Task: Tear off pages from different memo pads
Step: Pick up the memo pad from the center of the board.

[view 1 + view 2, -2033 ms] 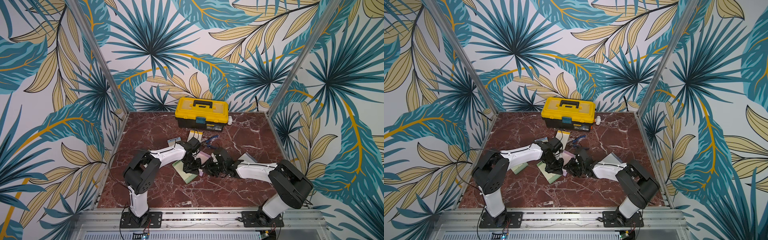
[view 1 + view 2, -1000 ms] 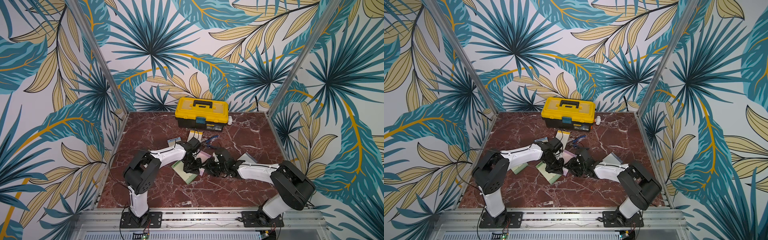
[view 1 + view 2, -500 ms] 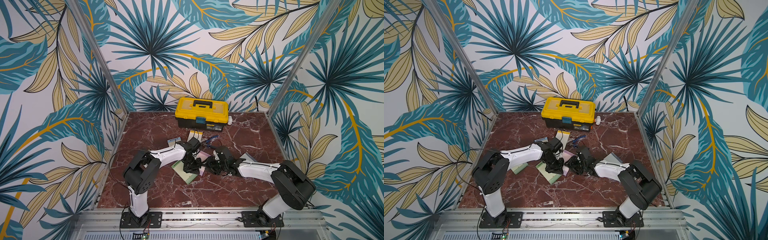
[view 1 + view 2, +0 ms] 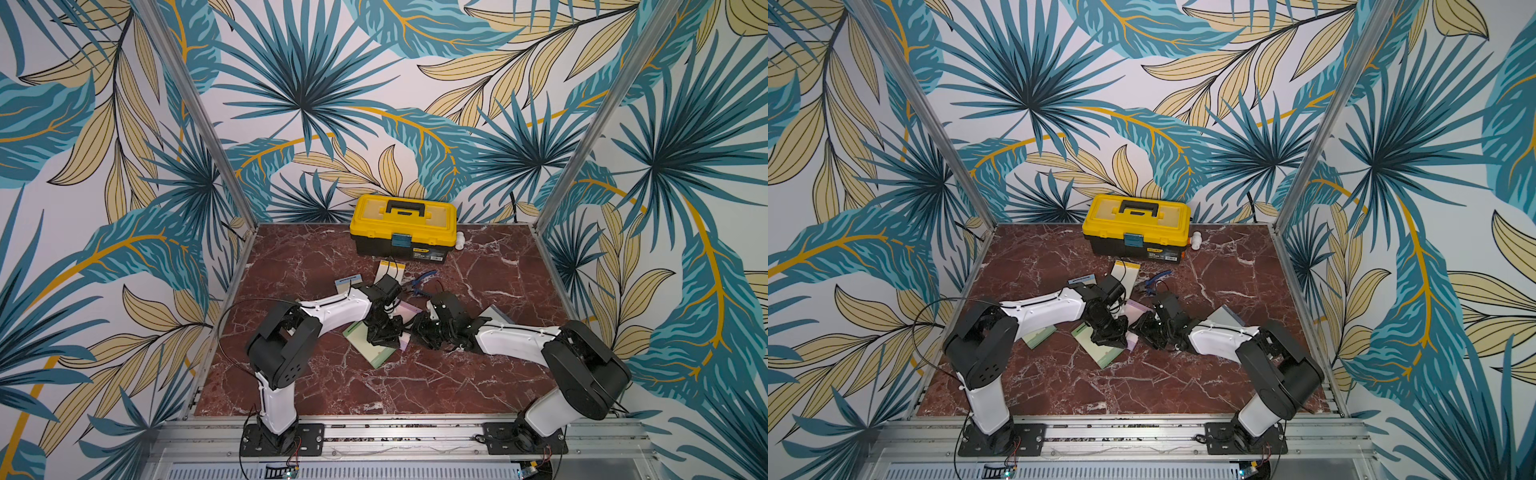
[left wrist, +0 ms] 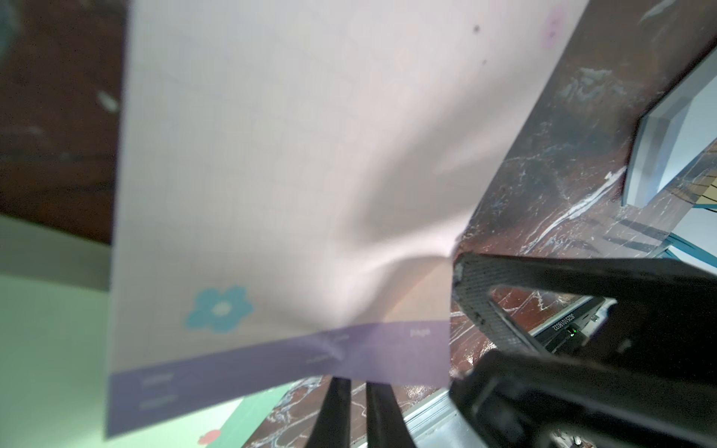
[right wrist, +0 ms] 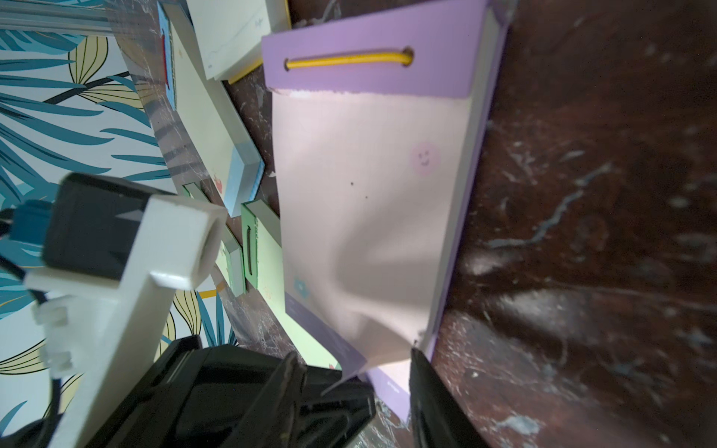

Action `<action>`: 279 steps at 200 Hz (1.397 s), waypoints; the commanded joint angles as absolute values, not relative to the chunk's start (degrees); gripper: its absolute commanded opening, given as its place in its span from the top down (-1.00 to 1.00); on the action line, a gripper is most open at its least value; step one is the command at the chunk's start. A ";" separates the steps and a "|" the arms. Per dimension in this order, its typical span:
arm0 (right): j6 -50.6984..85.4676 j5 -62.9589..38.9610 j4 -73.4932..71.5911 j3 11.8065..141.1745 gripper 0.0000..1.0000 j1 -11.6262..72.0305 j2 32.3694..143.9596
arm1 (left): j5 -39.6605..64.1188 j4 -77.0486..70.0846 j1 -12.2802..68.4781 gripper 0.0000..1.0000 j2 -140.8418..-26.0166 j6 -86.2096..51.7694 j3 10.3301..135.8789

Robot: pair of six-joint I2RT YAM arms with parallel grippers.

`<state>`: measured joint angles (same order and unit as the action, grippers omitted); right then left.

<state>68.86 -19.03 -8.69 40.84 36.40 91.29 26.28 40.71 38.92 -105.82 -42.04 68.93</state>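
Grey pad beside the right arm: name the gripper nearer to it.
Right. The right gripper sits at the lilac pad's corner, next over from the grey pad; the left gripper is farther off, across the lilac pad above a green pad.

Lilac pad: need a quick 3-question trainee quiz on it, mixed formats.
1. True or false: the top page of the lilac pad lies completely flat.
2. The cord through its header is: A red, B yellow, C black?
3. Fill in: the neighbouring pad with the slotted header is ___ in colour.
Key: 1 false, one corner is lifted and buckled; 2 B; 3 green.
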 commanded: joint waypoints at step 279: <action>-37.81 -21.03 38.36 71.57 0.14 34.49 101.25 | 17.03 50.53 34.54 0.47 -81.94 -36.47 63.89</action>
